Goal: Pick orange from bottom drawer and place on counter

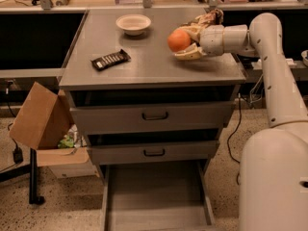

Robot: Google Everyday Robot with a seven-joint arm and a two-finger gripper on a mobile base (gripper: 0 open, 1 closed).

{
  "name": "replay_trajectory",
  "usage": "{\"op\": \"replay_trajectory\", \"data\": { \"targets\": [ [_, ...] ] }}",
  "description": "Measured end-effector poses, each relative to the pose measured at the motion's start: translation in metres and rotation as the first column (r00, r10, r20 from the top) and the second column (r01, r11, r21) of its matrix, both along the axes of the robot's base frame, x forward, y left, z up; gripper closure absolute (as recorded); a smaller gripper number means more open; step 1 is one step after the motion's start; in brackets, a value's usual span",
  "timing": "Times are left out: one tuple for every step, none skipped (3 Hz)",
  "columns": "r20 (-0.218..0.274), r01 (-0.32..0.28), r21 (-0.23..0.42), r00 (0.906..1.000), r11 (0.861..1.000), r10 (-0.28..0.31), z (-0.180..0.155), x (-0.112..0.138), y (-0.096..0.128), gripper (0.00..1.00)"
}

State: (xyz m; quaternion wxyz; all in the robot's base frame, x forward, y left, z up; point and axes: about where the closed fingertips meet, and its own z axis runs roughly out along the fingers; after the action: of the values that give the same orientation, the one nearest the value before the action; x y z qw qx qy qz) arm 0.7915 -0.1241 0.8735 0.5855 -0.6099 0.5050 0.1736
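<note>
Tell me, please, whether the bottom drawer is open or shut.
Open: the bottom drawer is pulled out, its floor showing. The gripper is letting go of the orange on the counter.

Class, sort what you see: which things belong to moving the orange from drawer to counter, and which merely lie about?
Job: orange, being let go by the tool on the counter; bottom drawer, open.
Lying about: white bowl, dark packet, cardboard box.

Speckled floor (pixel 62 201); cardboard box (pixel 41 114) at L; tan bench (pixel 106 3) at rear. Gripper (pixel 186 45) releasing orange (pixel 178 39) on counter (pixel 144 69), R side.
</note>
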Motion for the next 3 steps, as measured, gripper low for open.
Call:
{"op": "replay_trajectory", "data": {
  "targets": [
    [-0.008,-0.011,0.000,0.9999,1.000,0.011,0.0007,-0.0010,0.0014,0.37],
    [-0.012,-0.017,0.000,0.9998,1.000,0.017,0.0024,-0.0013,0.0023,0.14],
    [-0.010,-0.021,0.002,0.9997,1.000,0.021,0.0034,-0.0020,0.0009,0.00]
  ]
}}
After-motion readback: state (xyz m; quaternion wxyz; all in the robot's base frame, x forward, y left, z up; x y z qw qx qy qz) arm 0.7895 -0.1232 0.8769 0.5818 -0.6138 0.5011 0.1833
